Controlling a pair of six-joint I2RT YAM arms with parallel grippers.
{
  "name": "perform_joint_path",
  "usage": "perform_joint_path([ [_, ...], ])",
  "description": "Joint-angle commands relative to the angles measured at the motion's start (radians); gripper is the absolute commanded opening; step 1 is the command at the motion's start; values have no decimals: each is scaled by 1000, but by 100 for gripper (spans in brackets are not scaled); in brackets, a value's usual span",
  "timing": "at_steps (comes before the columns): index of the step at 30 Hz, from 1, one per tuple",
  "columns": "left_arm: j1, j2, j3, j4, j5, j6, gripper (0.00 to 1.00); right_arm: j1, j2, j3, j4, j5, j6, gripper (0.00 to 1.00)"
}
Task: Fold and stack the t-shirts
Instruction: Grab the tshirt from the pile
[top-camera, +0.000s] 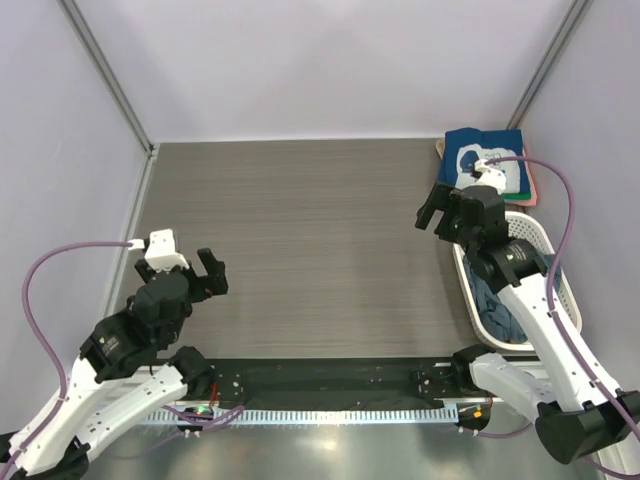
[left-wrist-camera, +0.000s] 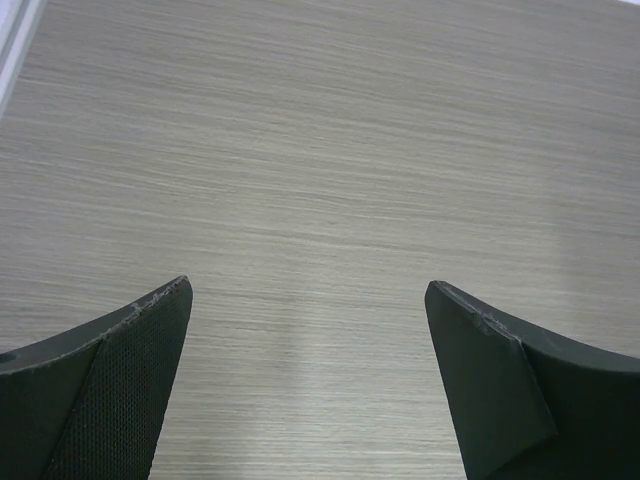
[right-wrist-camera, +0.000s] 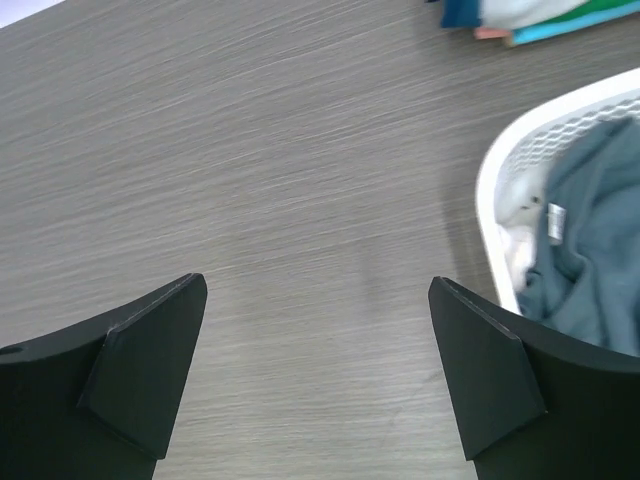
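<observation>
A folded stack of t-shirts (top-camera: 492, 165) lies at the table's far right, a navy one with white print on top; its edge shows in the right wrist view (right-wrist-camera: 530, 15). A crumpled slate-blue t-shirt (top-camera: 492, 300) lies in the white basket (top-camera: 548, 238) and shows in the right wrist view (right-wrist-camera: 590, 250). My right gripper (top-camera: 440, 213) is open and empty above the table just left of the basket; it also shows in its own wrist view (right-wrist-camera: 318, 290). My left gripper (top-camera: 212, 275) is open and empty at the left, over bare wood (left-wrist-camera: 308, 290).
The grey wood table (top-camera: 300, 240) is walled by white panels with metal posts at the back corners. A black strip and white cable chain (top-camera: 330, 410) run along the near edge between the arm bases. Something white (right-wrist-camera: 520, 240) lies under the shirt in the basket.
</observation>
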Motion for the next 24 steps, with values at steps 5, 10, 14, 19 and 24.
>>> perform_joint_path([
  [5,4,22,23,29,14,-28,100,-111,-4,139,-136,256,2,100],
  [10,5,-84,-9,106,163,21,100,-300,13,121,-144,266,5,100],
  [14,5,-178,-77,158,227,72,100,-519,88,69,-146,128,28,100],
  [19,4,-176,-63,126,183,66,100,-581,177,9,-120,4,56,100],
  [24,4,-178,-66,117,183,70,100,-581,233,-95,-28,-62,79,100],
])
